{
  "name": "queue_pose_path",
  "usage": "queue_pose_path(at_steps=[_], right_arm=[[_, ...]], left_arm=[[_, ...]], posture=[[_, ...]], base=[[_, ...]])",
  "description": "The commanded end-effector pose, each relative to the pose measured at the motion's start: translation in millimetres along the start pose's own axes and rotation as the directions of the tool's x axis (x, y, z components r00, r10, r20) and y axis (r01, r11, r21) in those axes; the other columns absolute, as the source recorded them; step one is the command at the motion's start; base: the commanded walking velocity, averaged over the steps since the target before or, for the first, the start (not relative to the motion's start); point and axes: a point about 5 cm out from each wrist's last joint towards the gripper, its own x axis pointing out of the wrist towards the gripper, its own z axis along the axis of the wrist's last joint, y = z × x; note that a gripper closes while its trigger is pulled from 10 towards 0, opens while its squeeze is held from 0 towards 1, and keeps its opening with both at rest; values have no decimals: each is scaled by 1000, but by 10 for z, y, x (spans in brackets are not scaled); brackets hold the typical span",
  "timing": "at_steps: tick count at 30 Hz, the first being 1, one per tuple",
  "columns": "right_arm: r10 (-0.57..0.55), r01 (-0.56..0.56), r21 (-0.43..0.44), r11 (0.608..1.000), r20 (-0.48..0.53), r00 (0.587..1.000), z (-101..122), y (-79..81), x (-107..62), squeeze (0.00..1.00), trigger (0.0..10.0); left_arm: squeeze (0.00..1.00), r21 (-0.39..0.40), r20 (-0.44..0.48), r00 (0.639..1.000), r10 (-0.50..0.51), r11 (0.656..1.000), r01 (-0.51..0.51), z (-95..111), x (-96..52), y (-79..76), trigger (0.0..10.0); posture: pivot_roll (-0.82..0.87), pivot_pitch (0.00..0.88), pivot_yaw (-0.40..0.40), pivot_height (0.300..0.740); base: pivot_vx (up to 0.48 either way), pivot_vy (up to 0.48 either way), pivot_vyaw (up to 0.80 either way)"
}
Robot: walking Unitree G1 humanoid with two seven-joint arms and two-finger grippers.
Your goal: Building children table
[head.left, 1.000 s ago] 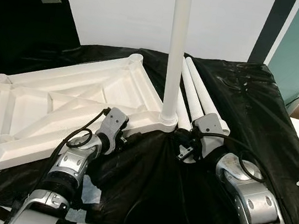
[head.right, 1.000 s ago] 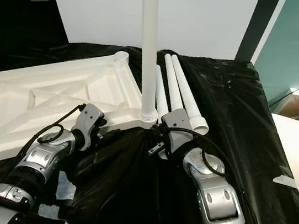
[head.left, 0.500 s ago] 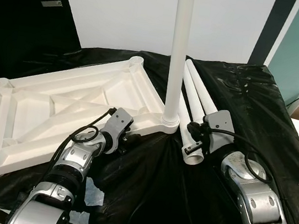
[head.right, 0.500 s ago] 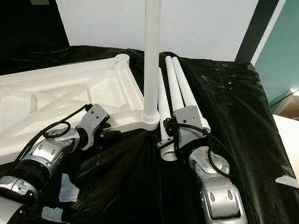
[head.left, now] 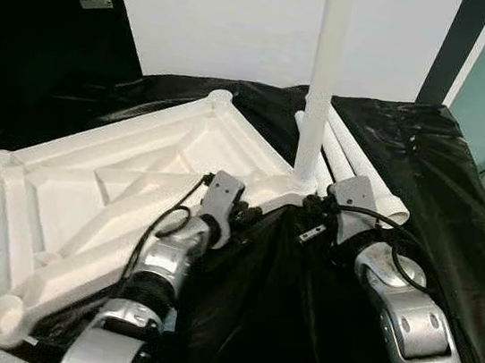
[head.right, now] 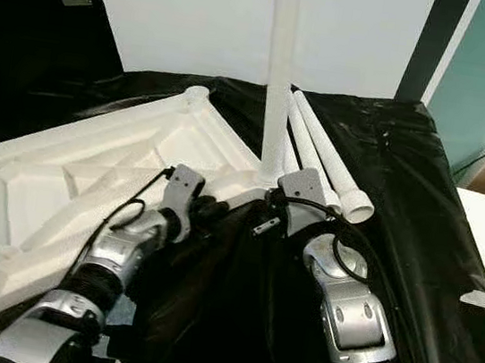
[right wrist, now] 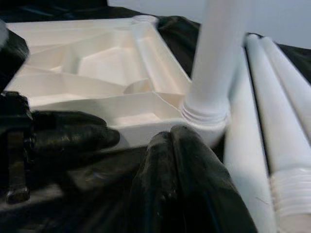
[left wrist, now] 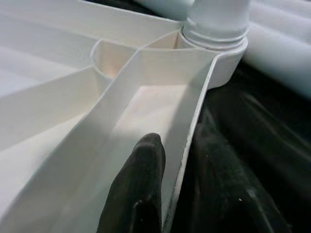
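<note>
Viewing from the left eye: the white tabletop (head.left: 115, 191) is lying underside up on the black-draped counter (head.left: 425, 171), filling the frame's left half. One leg (head.left: 323, 75) is standing upright in the corner socket at centre. Spare legs (head.left: 362, 167) are lying just right of it.

Right eye: the left claw (head.right: 207, 208) is sitting at the tabletop's near rim; the right claw (head.right: 263, 225) is resting just below the socket.

Left wrist: one finger (left wrist: 138, 189) is lying inside the rim wall, a dark shape outside it, so it is probably pinching the rim, though contact is not visible.

Right wrist: fingers (right wrist: 170, 160) are pressed together, holding nothing, just beside the threaded collar.

Judgement: ribbed moulded plastic, likely light, stiff, somewhat slick. Rim and ribs are offering the best hold; the tall leg is acting as a lever, so grip low.
</note>
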Motion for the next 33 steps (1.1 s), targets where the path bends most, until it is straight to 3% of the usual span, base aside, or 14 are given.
queue_pose_path(at_steps=[1,2,3,11,12,17,18,20,21,24,26,27,29,33], right_arm=[[11,-11,-3,1000,-5,1000,-13,27,15,0,10000],[11,-11,-3,1000,-5,1000,-13,27,15,0,10000],[13,-13,-2,1000,-5,1000,-13,30,17,0,10000],[23,-23,1,1000,-5,1000,-16,57,36,0,10000],[24,-24,2,1000,-5,1000,-19,63,43,0,10000],[26,-26,3,1000,-5,1000,-22,68,60,0,10000],[29,-29,3,1000,-5,1000,-21,73,61,0,10000],[29,-29,3,1000,-5,1000,-21,73,61,0,10000],[31,-31,3,1000,-7,1000,-27,74,61,0,10000],[33,-33,2,999,-13,999,-39,78,60,0,10000],[33,-33,4,999,-14,999,-41,81,61,0,10000],[33,-33,4,999,-14,999,-41,81,61,0,10000],[34,-34,6,999,-13,999,-39,87,63,0,10000],[36,-36,6,999,-12,999,-44,96,69,0,10000]], left_arm=[[0,-80,100,971,217,975,-209,125,-43,171,6824],[0,-80,100,971,217,975,-209,125,-43,171,6824],[0,-76,114,969,217,975,-210,144,-49,174,9804],[0,-16,149,971,189,982,-189,175,-109,207,10000],[1000,-29,171,967,190,982,-188,186,-129,221,10000],[1000,-18,191,967,169,986,-169,184,-148,209,10000],[506,-4,210,970,125,992,-127,211,-145,140,10000],[506,-4,210,970,125,992,-127,211,-145,140,10000],[0,3,238,969,71,997,-74,251,-155,77,10000],[0,16,262,965,12,1000,-17,304,-180,24,10000],[0,97,185,978,92,989,-112,254,-188,178,10000],[0,97,185,978,92,989,-112,254,-188,178,10000],[0,182,113,971,212,956,-230,202,-223,386,10000],[0,173,99,941,323,926,-336,216,-290,585,10000]], posture=[[-39,0,83,740],[-39,0,83,740],[-37,0,83,740],[-27,0,84,740],[-24,0,83,740],[-22,0,82,740],[-20,0,80,740],[-20,0,80,740],[-18,0,80,740],[-18,0,80,740],[-18,0,80,740],[-18,0,80,740],[-17,0,81,740],[-14,0,81,740]], base=[[0,0,0],[0,0,0],[0,0,0],[0,0,0],[0,0,0],[0,0,0],[0,0,0],[0,0,0],[0,0,0],[0,0,0],[0,0,0],[0,0,0],[0,0,0],[0,0,0]])
